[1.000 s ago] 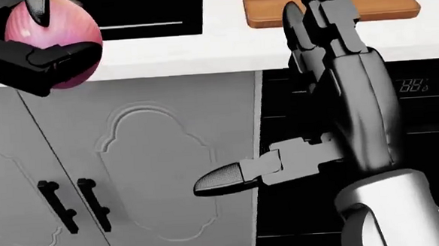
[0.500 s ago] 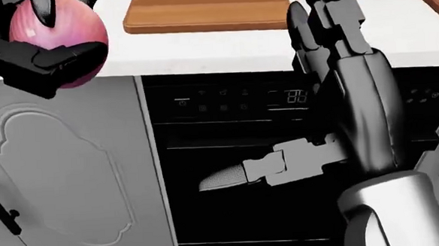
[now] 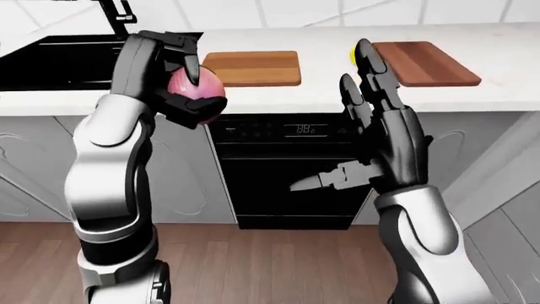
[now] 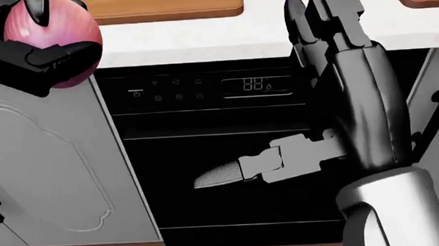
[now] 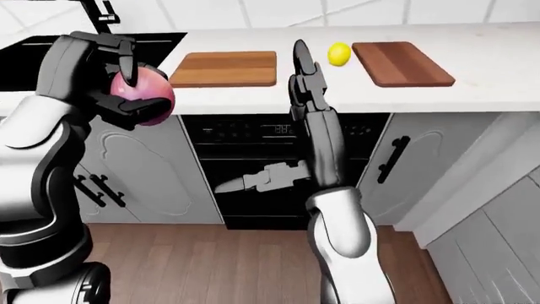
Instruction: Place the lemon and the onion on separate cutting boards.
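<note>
Onion (image 5: 142, 88) gripped in left hand (image 5: 101, 76) fingers, above bench (image 5: 473, 69) edge. Right hand (image 3: 384, 139) fingers spread, empty. Oven display (image 4: 257, 85) reads "88". Right-eye view alone shows lemon (image 5: 339, 54) whole, between two boards (image 5: 226, 68).

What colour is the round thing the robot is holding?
Pink, paler at the top: the onion in its left hand, clearest in the head view.

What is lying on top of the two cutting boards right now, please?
Nothing shows on the lighter board or the darker board. The lemon lies on the counter between them; the onion is in the left robot hand.
</note>
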Tool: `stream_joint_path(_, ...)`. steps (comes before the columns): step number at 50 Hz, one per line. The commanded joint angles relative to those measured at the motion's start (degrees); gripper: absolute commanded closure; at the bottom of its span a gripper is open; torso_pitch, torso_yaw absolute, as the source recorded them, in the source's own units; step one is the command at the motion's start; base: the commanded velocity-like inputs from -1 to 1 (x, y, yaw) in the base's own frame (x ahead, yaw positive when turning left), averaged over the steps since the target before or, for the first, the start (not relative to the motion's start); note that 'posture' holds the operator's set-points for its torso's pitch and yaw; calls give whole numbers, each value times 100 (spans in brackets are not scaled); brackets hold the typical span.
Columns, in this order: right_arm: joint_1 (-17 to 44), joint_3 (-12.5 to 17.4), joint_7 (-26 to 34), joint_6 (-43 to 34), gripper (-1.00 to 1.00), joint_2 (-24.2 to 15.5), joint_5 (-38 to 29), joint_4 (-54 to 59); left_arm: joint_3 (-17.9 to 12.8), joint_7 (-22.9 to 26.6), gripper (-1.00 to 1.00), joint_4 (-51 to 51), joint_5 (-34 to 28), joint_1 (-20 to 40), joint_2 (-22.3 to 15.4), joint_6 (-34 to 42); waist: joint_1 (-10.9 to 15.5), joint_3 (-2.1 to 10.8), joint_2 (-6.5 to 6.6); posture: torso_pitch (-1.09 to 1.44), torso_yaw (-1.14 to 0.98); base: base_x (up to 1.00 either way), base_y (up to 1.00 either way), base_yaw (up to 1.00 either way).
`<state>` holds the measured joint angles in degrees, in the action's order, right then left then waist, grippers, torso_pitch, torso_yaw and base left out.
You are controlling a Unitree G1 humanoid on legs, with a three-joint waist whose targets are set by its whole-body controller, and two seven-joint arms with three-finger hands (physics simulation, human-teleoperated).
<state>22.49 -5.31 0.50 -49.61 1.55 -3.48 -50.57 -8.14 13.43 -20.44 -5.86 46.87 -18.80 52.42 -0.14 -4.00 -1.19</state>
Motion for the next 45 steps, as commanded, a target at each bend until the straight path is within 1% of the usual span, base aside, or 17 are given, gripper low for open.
stream_joint_path(1, 153, -31, 6, 114, -100, 18, 4, -187, -124, -62, 100, -203, -23, 205, -97, -153, 27, 163, -29, 0, 0, 0, 0, 0)
stream_joint_path(5, 209, -6, -13, 8, -100, -2, -33, -206, -104, -83, 100, -137, -14, 236, -98, -192, -10, 164, 56, 0, 0, 0, 0, 0)
stream_joint_path(9, 172, 17, 9, 94, -100, -42, -62, -127, -116, -84, 100, -103, 2, 270, -120, -198, -58, 261, 325, 0, 0, 0, 0, 0)
stream_joint_path(10, 164, 14, 16, 111, -100, -49, -73, -114, -120, -86, 100, -91, 4, 279, -129, -205, -42, 235, 247, 0, 0, 0, 0, 0)
stream_joint_path(12, 197, 14, 20, 75, -100, -54, -102, -125, -117, -90, 100, -91, 11, 300, -137, -186, -17, 411, 280, 0, 0, 6, 0, 0)
stream_joint_path(14, 234, 15, 31, 55, -100, -56, -123, -120, -112, -89, 100, -77, 14, 314, -143, -193, -10, 208, 311, 0, 0, 32, 0, 0)
stream_joint_path(18, 239, 27, 27, 48, -100, -24, -124, -127, -134, -96, 100, -23, 35, 284, -147, -275, 6, 188, 346, 0, 0, 40, 0, 0)
stream_joint_path(24, 257, 38, 17, 35, -100, -19, -116, -144, -131, -116, 100, -16, 52, 271, -153, -297, 93, 166, 122, 0, 0, 41, 0, 0)
stream_joint_path(27, 266, 42, 13, 31, -100, -14, -103, -145, -125, -119, 100, -7, 53, 287, -156, -291, 115, 251, -280, 0, 0, 41, 0, 0)
stream_joint_path(28, 273, 46, 13, 28, -100, -18, -102, -145, -122, -124, 100, 14, 52, 301, -155, -301, 65, 223, -159, 0, 0, 41, 0, 0)
stream_joint_path(31, 242, 80, 25, 149, -100, -28, -76, -51, -116, -134, 100, 71, 53, 328, -146, -338, 57, 189, -143, 0, 0, 41, 0, 0)
stream_joint_path(37, 285, 66, 1, -58, -100, -47, -95, -243, -86, -107, 100, -53, 38, 313, -112, -237, -20, 160, 146, 0, 0, 41, 0, 0)
stream_joint_path(39, 325, 91, 3, -106, -100, -56, -90, -265, -92, -97, 100, -87, 37, 315, -121, -213, -69, 208, 346, 0, 0, 41, 0, 0)
stream_joint_path(41, 347, 116, -8, -120, -100, -31, -47, -275, -88, -95, 100, -92, 29, 308, -121, -219, -86, 290, 700, 0, 0, 32, 0, 0)
stream_joint_path(42, 354, 141, -19, -120, -100, -16, -7, -276, -64, -93, 100, -118, 17, 297, -108, -204, -59, 161, 489, 0, 0, 0, 0, 0)
stream_joint_path(44, 375, 148, -56, -211, -100, -15, 28, -329, -63, -83, 100, -123, 7, 307, -99, -199, -90, 189, 627, 0, 0, 0, 0, 0)
stream_joint_path(45, 372, 143, -69, -233, -100, -20, 39, -350, -64, -78, 100, -126, 3, 314, -101, -197, -94, 137, 590, 0, 0, 0, 0, 0)
